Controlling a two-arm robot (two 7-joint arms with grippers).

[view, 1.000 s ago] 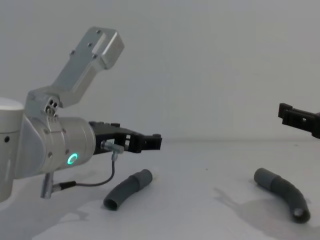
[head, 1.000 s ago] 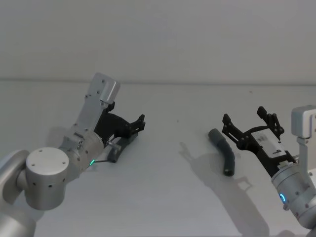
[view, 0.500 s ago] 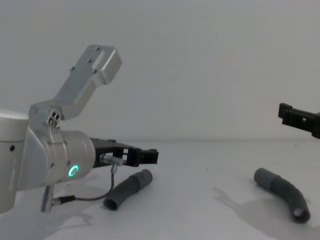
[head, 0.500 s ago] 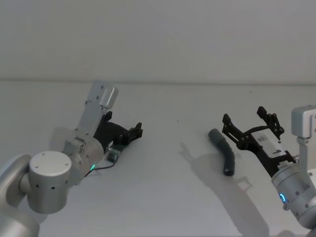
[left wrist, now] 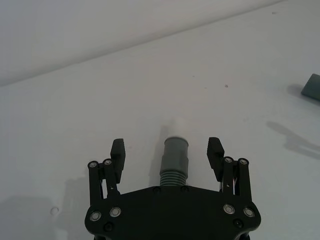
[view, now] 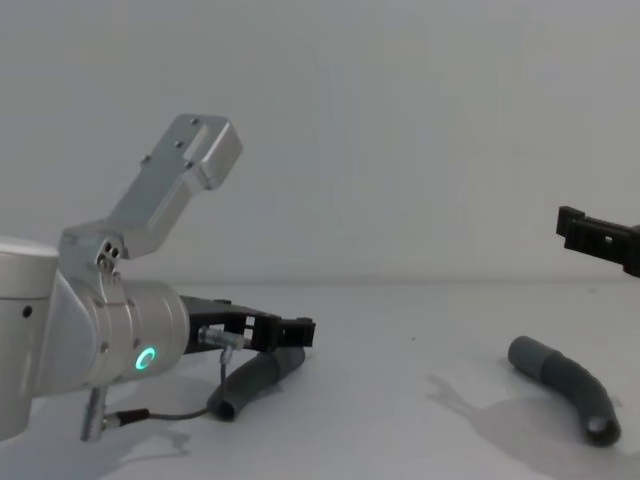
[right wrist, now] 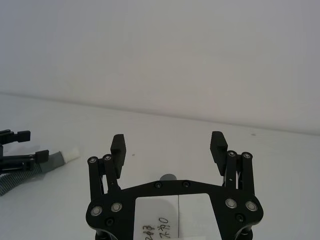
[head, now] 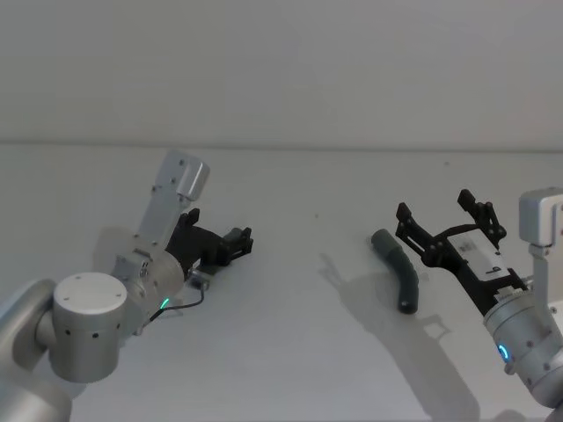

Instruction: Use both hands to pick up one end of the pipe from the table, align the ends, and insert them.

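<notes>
Two dark grey ribbed pipe pieces lie on the white table (head: 299,334). My left gripper (left wrist: 167,148) is open and low over the left piece (view: 255,380), one finger on each side of its grey cuff (left wrist: 175,155) without touching it. That gripper also shows in the head view (head: 236,242) and the chest view (view: 297,333). The cuff's white tip (right wrist: 73,151) points toward the table's middle. The right piece (head: 400,272) lies curved, its dark open end (view: 600,428) toward me. Above and just beyond it, my right gripper (head: 440,213) hangs open and holds nothing.
The table meets a plain pale wall (head: 281,70) at the back. A thin grey cable (view: 160,410) loops from the left wrist to the left gripper. Bare table lies between the two pieces.
My left gripper has dropped toward the table and now straddles the left piece's cuff. The right arm and both pipe pieces have not moved.
</notes>
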